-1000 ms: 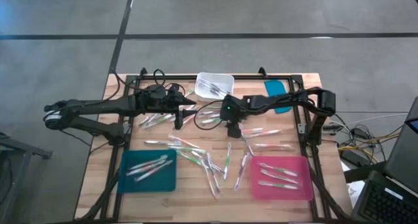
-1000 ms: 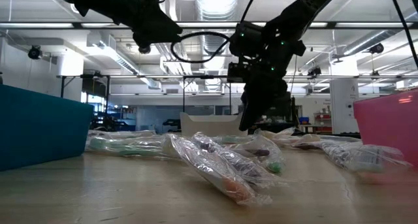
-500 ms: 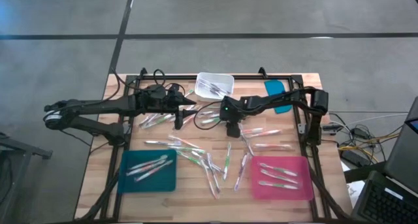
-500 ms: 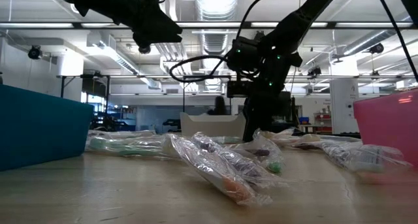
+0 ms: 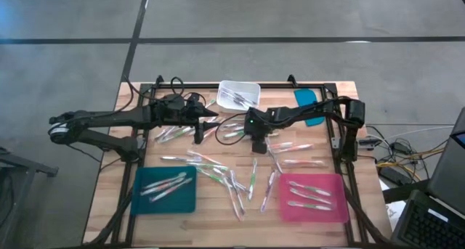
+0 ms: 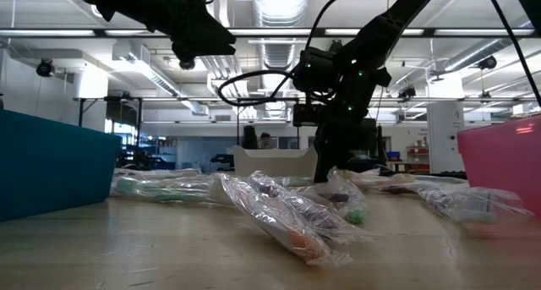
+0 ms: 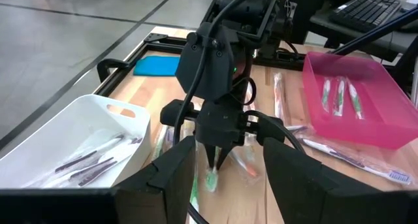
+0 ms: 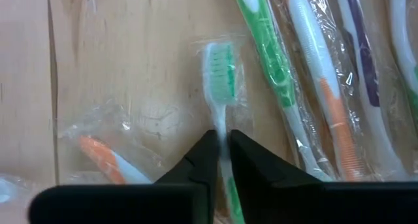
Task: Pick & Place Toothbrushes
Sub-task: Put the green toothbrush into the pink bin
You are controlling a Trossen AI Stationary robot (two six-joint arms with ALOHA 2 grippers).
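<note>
The right gripper (image 8: 222,160) is pinched on a green toothbrush (image 8: 221,80) (wrapped); its slick film could slip, or the orange toothbrush (image 8: 104,160) at nine o'clock be dragged. The left gripper (image 7: 225,160) is held spread.

Both arms are matte black, built of slim jointed links. The right gripper (image 7: 217,160) has a boxy black housing with a small green light and looping black cables beside it. The left gripper (image 7: 225,175) shows two broad, dark, flat-faced fingers (image 7: 175,173).
</note>
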